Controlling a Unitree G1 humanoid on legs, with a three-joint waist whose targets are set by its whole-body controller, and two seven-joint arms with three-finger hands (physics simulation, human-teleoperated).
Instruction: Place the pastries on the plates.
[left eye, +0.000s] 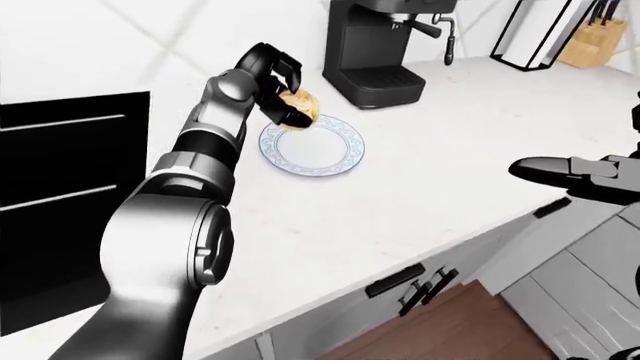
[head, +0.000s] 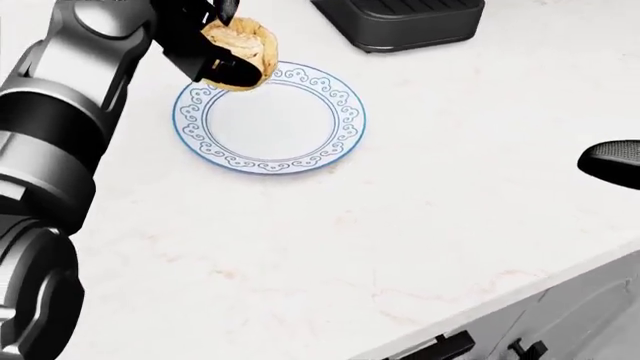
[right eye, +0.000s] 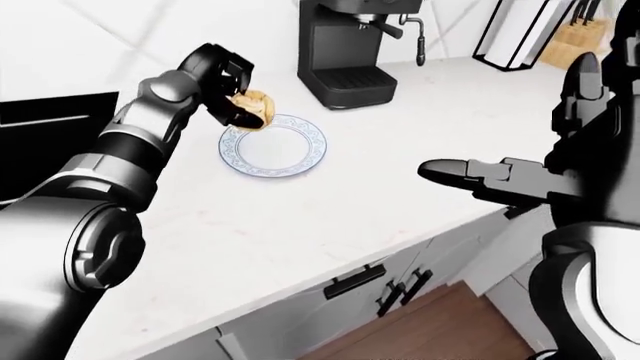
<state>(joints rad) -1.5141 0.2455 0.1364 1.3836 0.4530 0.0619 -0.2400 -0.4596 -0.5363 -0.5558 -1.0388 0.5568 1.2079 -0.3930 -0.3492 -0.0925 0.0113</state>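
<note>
- The golden-brown, flaky round pastry (head: 238, 52) is held in the closed fingers of the left robot hand (head: 205, 45), above the upper-left rim of the white round plate with a blue scroll border (head: 335, 146).
- The plate is seen resting on the white marbled worktop (head: 400, 240), near the black coffee machine (left eye: 375, 45).
- The pastry is best carried over the plate's bare middle and lowered before release.
- The right robot hand (right eye: 470, 176) is extended flat and empty.
- No writing or brand can be read.

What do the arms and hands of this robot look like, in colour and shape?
Both arms are built of rounded, glossy segments: silver-grey shells alternate with black joints and bands. The left hand is black, with thick, blocky fingers. The right hand is black too, with long, jointed fingers. No cables or markings show.
</note>
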